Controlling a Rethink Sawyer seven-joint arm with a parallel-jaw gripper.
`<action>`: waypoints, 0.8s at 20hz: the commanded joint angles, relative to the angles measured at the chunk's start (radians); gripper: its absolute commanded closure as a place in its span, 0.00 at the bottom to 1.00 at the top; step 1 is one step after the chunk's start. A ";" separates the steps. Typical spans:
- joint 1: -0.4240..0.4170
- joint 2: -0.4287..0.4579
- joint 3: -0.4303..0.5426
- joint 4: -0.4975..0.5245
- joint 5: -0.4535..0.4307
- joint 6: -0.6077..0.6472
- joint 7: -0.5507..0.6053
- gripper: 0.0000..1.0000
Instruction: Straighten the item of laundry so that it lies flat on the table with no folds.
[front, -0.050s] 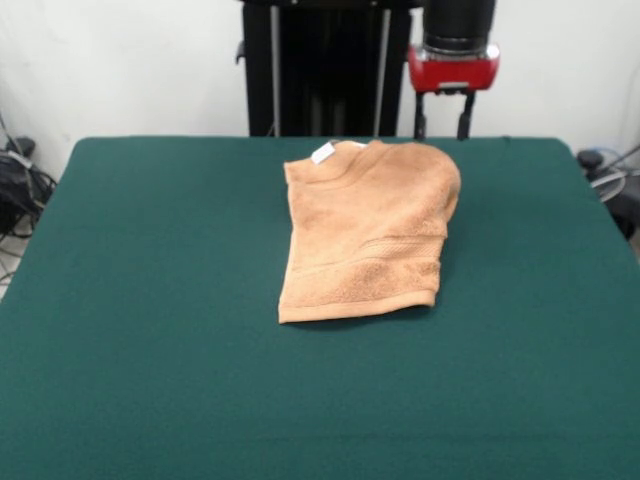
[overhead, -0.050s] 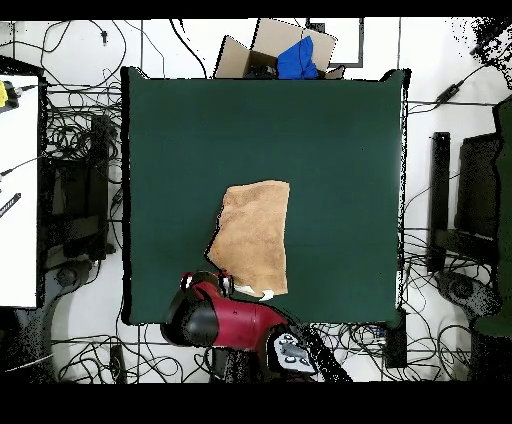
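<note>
table (front, -0.050s: 120, 330): 1 | towel (front, -0.050s: 365, 235): 1, folded | end effector (front, -0.050s: 443, 128): open, empty

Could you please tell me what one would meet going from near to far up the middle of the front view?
Bare green table → folded towel → white tag at the towel's far edge → black stand beyond the table's far edge.

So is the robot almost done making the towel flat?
Not yet. Nothing looks done: the towel sits on the green table doubled over, with a rounded fold along one side and its white tag at the far edge. The end effector hangs open above the table's far edge, holding nothing. Still to do: grab an edge and spread the towel out.
</note>
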 joint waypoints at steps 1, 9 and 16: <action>0.023 0.035 0.004 -0.092 0.074 -0.044 0.249 0.00; 0.004 0.013 0.011 -0.102 0.077 -0.003 0.237 0.00; -0.003 0.008 0.010 -0.129 0.098 0.042 0.225 0.00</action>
